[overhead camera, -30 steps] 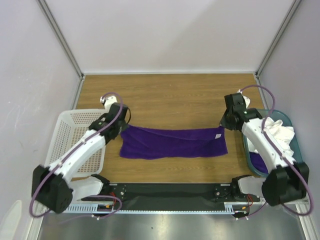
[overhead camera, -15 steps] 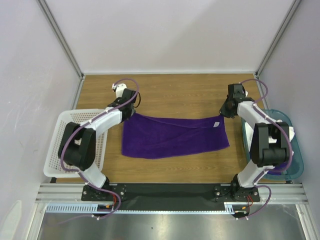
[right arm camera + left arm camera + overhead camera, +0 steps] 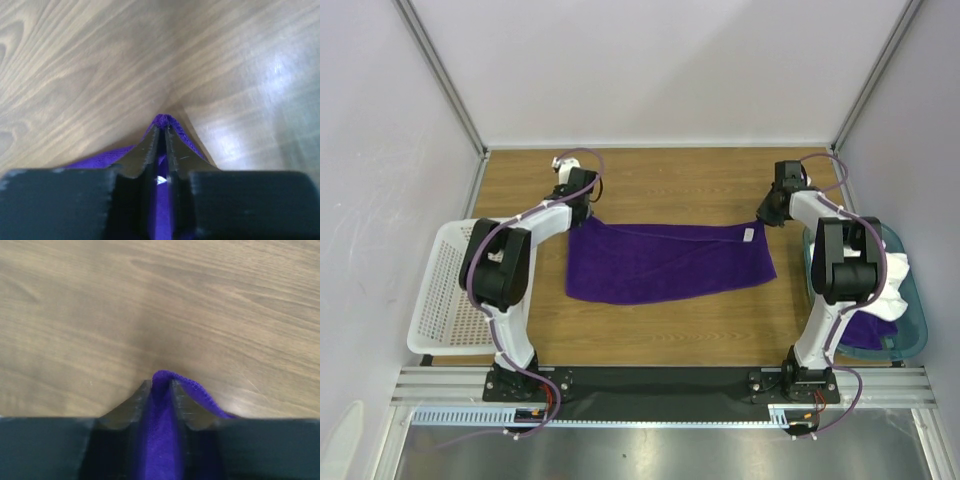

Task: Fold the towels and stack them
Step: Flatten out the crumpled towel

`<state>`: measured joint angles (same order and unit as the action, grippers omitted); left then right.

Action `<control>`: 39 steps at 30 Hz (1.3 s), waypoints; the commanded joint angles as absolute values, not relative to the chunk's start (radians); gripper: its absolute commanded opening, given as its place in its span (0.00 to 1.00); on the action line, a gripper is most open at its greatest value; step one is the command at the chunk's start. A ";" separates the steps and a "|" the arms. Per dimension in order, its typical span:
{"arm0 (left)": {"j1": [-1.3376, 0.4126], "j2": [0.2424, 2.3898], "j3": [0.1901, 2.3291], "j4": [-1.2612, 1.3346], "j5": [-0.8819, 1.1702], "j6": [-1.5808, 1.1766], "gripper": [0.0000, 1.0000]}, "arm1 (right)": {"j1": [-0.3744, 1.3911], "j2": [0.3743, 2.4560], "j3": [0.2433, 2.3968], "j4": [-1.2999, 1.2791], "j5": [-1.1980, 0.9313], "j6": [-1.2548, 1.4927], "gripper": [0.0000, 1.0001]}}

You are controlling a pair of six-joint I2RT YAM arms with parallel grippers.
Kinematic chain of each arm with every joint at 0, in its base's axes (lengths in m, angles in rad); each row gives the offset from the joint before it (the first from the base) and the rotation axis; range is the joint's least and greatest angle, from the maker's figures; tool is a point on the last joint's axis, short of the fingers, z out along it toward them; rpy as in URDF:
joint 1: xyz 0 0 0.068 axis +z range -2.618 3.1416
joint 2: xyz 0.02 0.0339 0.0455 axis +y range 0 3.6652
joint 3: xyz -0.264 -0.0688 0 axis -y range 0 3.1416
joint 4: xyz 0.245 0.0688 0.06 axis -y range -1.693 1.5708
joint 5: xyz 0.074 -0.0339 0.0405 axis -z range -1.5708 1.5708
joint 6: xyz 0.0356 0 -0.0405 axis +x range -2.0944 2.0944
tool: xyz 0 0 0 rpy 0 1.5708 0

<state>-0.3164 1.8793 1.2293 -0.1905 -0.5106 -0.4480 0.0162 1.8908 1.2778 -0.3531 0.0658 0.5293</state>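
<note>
One purple towel [image 3: 665,262] lies spread flat on the wooden table [image 3: 670,185]. The left gripper [image 3: 159,386] pinches its far left corner, with cloth bunched between the fingers. The right gripper [image 3: 161,129] pinches the far right corner, next to the little white tag [image 3: 748,234].

No text or label can be read.

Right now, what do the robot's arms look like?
The left arm and right arm are white shells with chunky black joints. A thin purple cable loops along each one. The fingers are flat, dark grey wedges that narrow to a tip, set on black blocks.
</note>
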 commanded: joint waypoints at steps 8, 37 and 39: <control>-0.299 1.813 1.296 -0.146 -0.434 -0.377 0.90 | 0.020 1.768 1.286 -0.334 -0.020 0.529 0.75; -0.442 1.410 0.834 -0.107 -0.267 -0.514 0.91 | 0.077 1.626 0.874 -0.049 -0.032 0.917 0.47; -0.442 1.411 0.836 -0.110 -0.268 -0.508 0.91 | 0.089 1.631 0.871 -0.046 -0.009 0.930 0.49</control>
